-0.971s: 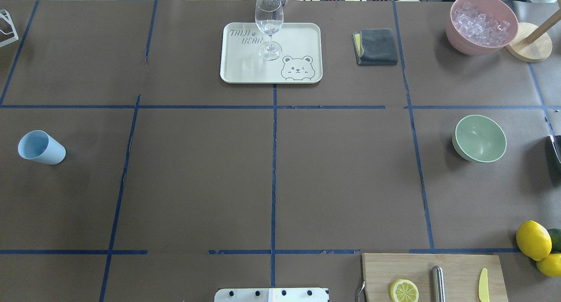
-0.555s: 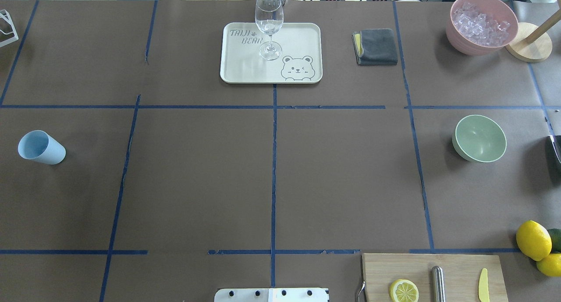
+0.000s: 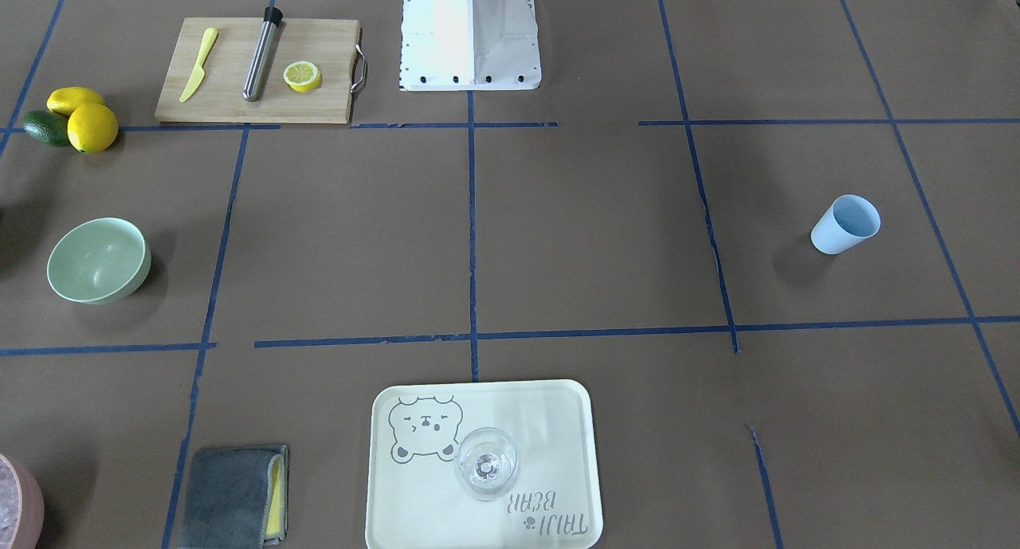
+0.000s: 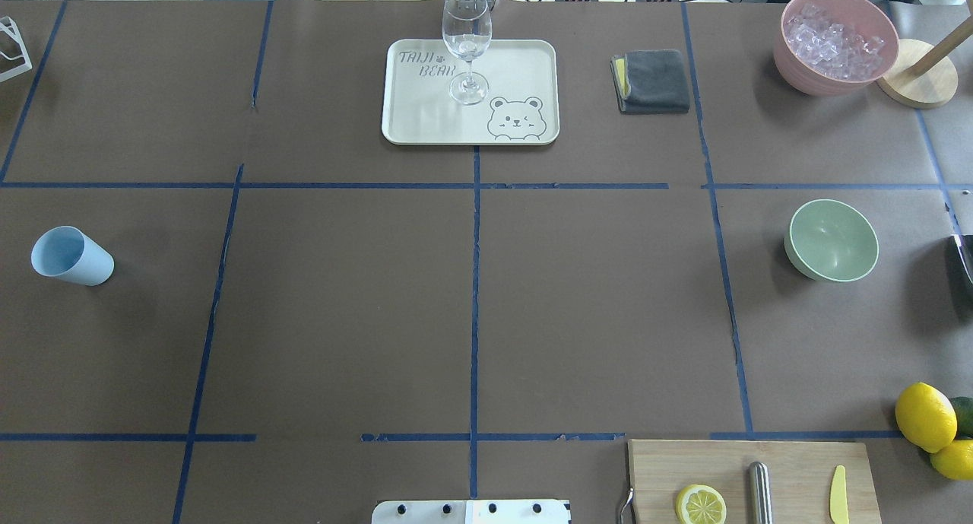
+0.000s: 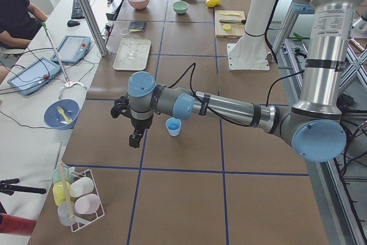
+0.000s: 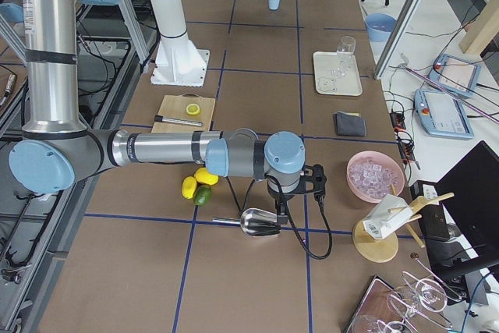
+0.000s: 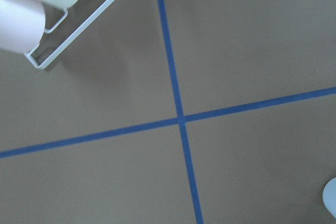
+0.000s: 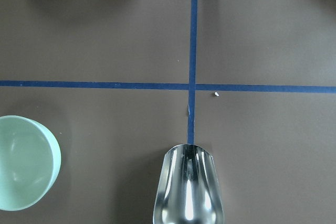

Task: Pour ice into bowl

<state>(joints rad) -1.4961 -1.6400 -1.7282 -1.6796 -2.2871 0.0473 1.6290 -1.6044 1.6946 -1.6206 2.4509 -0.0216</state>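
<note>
The pale mint-green bowl [image 4: 831, 240] stands empty at the table's right side; it also shows in the front view [image 3: 98, 260] and in the right wrist view [image 8: 21, 161]. Small clear cubes show in the pink bowl. A shiny metal scoop [image 8: 186, 187] sits just right of the bowl, its inside bare; the right side view shows it [image 6: 261, 222] low beneath my right gripper [image 6: 310, 193]. I cannot tell that gripper's state. My left gripper [image 5: 136, 139] hangs beside the blue cup [image 4: 72, 255], apart from it; I cannot tell its state.
A pink bowl of whitish ice [image 4: 836, 41] and a wooden stand [image 4: 920, 83] stand at the far right. A wine glass [image 4: 465, 45] stands on the tray [image 4: 471, 128], with a grey cloth [image 4: 651, 80] beside it. A cutting board [image 4: 749, 482] and lemons [image 4: 925, 416] lie at the near right.
</note>
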